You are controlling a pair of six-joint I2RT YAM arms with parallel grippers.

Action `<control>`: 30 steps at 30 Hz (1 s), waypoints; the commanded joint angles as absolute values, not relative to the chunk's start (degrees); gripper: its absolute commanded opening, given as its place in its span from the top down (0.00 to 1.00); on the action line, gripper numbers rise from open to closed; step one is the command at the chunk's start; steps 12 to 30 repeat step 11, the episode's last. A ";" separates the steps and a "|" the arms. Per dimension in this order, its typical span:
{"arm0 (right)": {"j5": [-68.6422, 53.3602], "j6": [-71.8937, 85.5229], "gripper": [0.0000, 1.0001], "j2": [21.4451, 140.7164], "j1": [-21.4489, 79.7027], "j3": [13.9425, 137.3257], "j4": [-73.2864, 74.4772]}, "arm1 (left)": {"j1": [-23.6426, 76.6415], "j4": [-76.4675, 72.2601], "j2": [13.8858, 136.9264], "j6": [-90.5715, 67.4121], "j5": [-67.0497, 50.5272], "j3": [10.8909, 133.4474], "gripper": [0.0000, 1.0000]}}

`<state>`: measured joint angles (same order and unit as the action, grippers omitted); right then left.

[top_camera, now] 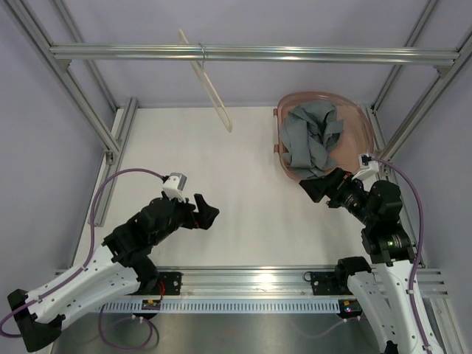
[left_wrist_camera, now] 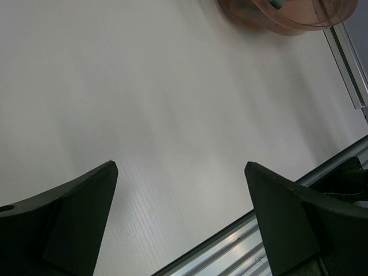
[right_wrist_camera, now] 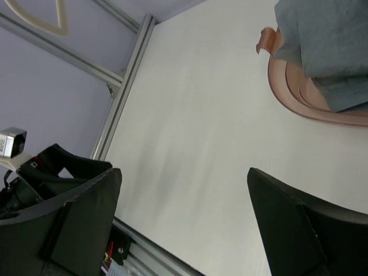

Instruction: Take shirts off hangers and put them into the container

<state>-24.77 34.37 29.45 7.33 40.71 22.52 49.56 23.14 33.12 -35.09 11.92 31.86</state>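
Shirt point(top_camera: 313, 136) lies bunched inside tub point(top_camera: 359, 112), table's point(top_camera: 243, 162) far right corner; hanger point(top_camera: 210, 85) hangs bare from rail point(top_camera: 295, 53). Left gripper point(left_wrist_camera: 179, 165), right gripper point(right_wrist_camera: 184, 170): jaws apart, empty, so task likely not done yet.

Far right on the table point(top_camera: 243, 169): container point(top_camera: 354, 110), with the shirt point(top_camera: 313, 136) heaped inside. Left of it, hooked on the rear crossbar point(top_camera: 310, 54) above the table: hanger point(top_camera: 212, 88). Just before the container's near edge: right pincer point(top_camera: 311, 186). Well left of that, over the table's near middle: left pincer point(top_camera: 206, 212).
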 commanded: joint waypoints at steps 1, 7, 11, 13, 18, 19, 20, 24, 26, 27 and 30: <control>-29.44 30.76 0.00 28.92 7.82 40.61 28.91 | 49.92 19.33 32.69 -36.03 15.29 32.25 0.01; -32.25 29.97 0.00 27.86 7.82 39.11 29.18 | 49.92 20.74 32.43 -37.09 16.61 33.31 0.01; -31.64 28.92 0.00 28.92 7.91 39.37 30.06 | 49.92 20.92 32.52 -37.70 17.05 33.22 0.01; -31.64 28.92 0.00 28.92 7.91 39.37 30.06 | 49.92 20.92 32.52 -37.70 17.05 33.22 0.01; -31.64 28.92 0.00 28.92 7.91 39.37 30.06 | 49.92 20.92 32.52 -37.70 17.05 33.22 0.01; -31.64 28.92 0.00 28.92 7.91 39.37 30.06 | 49.92 20.92 32.52 -37.70 17.05 33.22 0.01; -31.64 28.92 0.00 28.92 7.91 39.37 30.06 | 49.92 20.92 32.52 -37.70 17.05 33.22 0.01; -31.64 28.92 0.00 28.92 7.91 39.37 30.06 | 49.92 20.92 32.52 -37.70 17.05 33.22 0.01; -31.64 28.92 0.00 28.92 7.91 39.37 30.06 | 49.92 20.92 32.52 -37.70 17.05 33.22 0.01; -31.64 28.92 0.00 28.92 7.91 39.37 30.06 | 49.92 20.92 32.52 -37.70 17.05 33.22 0.01; -31.64 28.92 0.00 28.92 7.91 39.37 30.06 | 49.92 20.92 32.52 -37.70 17.05 33.22 0.01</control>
